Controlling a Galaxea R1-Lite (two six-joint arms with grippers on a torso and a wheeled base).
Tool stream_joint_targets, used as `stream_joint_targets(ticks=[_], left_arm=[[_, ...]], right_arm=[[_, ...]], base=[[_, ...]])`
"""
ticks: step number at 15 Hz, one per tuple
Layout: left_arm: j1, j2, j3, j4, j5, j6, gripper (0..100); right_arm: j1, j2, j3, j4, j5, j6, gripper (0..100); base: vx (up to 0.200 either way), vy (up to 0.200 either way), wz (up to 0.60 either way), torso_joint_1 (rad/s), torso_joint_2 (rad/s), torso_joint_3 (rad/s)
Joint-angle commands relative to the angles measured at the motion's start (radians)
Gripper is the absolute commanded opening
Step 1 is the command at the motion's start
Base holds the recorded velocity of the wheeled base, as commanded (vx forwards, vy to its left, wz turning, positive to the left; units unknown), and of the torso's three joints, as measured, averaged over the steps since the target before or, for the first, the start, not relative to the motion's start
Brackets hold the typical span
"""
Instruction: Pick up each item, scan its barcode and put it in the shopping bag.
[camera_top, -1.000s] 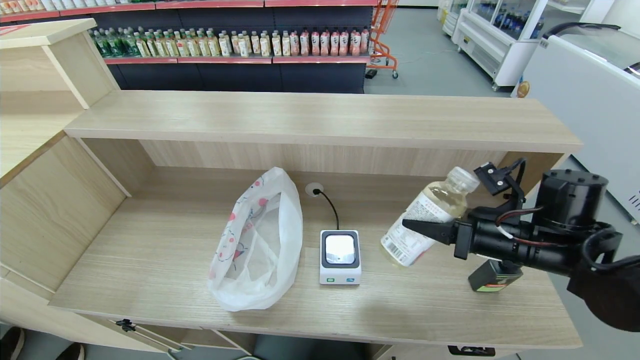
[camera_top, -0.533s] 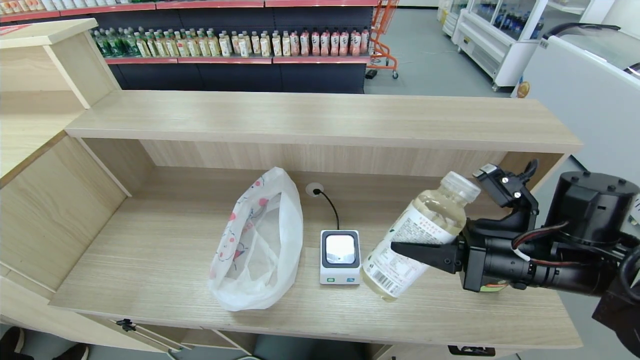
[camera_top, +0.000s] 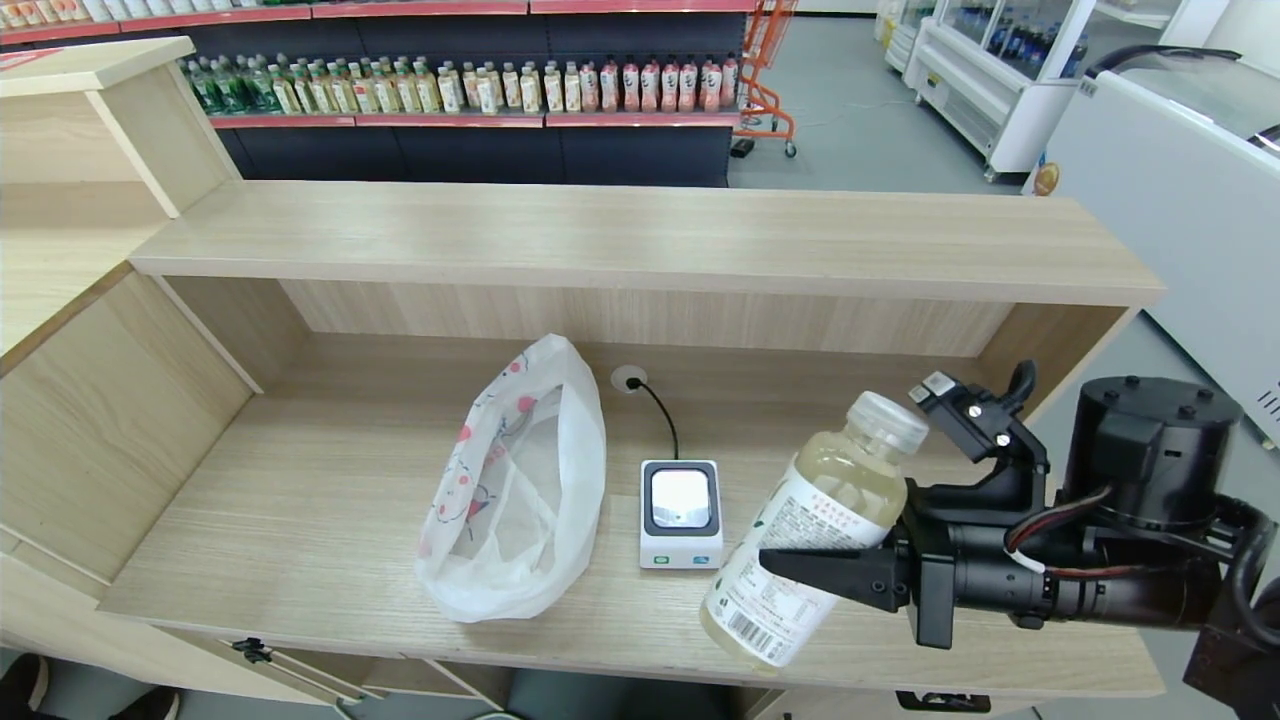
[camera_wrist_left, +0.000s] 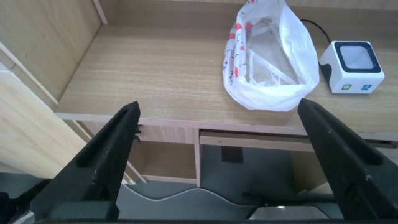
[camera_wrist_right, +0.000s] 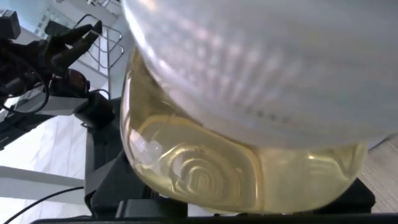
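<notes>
My right gripper (camera_top: 800, 565) is shut on a clear bottle (camera_top: 810, 550) of pale yellow drink with a white label and cap. The bottle hangs tilted over the counter's front edge, cap up and away, barcode near its lower end, just right of the scanner (camera_top: 680, 512). Its cap and shoulder fill the right wrist view (camera_wrist_right: 249, 162). The white shopping bag (camera_top: 515, 480) with red dots lies open left of the scanner, also seen in the left wrist view (camera_wrist_left: 267, 56) beside the scanner (camera_wrist_left: 351, 65). My left gripper (camera_wrist_left: 217, 162) hangs open above and in front of the counter edge.
The wooden counter (camera_top: 300, 500) has a raised ledge (camera_top: 640, 235) behind and a side wall on the left. A black cable (camera_top: 660, 410) runs from the scanner to a hole at the back. Drawers (camera_wrist_left: 249, 146) sit under the counter front.
My right gripper has carried the bottle leftward and toward the counter's front edge, raising it a little beside the scanner. A small dark box on the counter is now hidden behind the arm.
</notes>
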Motion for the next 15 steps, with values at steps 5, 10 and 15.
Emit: stream_joint_targets(ticks=[5, 10, 15], left_arm=[[0.000, 0.002, 0.000, 0.000, 0.000, 0.000, 100], [0.000, 0.000, 0.000, 0.000, 0.000, 0.000, 100], [0.002, 0.000, 0.000, 0.000, 0.000, 0.000, 100]], right_arm=[[0.092, 0.020, -0.014, 0.031, -0.007, -0.002, 0], [0.106, 0.048, -0.024, 0.028, -0.024, -0.002, 0], [0.106, 0.054, -0.039, 0.028, -0.027, -0.002, 0]], base=[[0.000, 0.000, 0.00, 0.000, 0.00, 0.000], [0.000, 0.000, 0.00, 0.000, 0.00, 0.000], [0.000, 0.000, 0.00, 0.000, 0.00, 0.000]])
